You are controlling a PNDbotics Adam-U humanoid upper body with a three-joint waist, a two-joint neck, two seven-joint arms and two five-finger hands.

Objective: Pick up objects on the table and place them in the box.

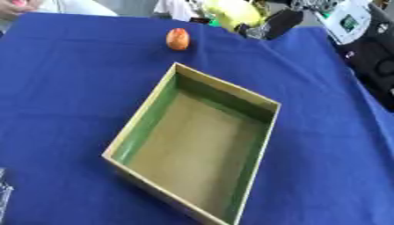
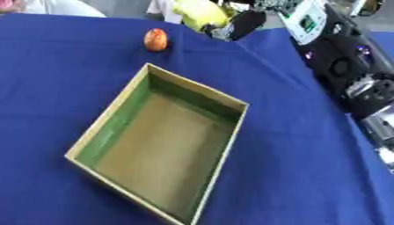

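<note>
Blue cloth (image 1: pixel 69 88) surrounds the open box (image 1: pixel 146 118); beyond it, an orange-red egg-shaped object (image 1: pixel 178 39) (neither hand's fingers can be told).

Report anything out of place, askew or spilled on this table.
Nothing spilled or damaged. The box sits askew, empty, on the blue cloth; one orange object lies beyond its far corner.

An orange-red fruit (image 1: pixel 178 39) and tan box (image 1: pixel 258 146) with green inner walls sit on a blue cloth (image 1: pixel 69 88).
</note>
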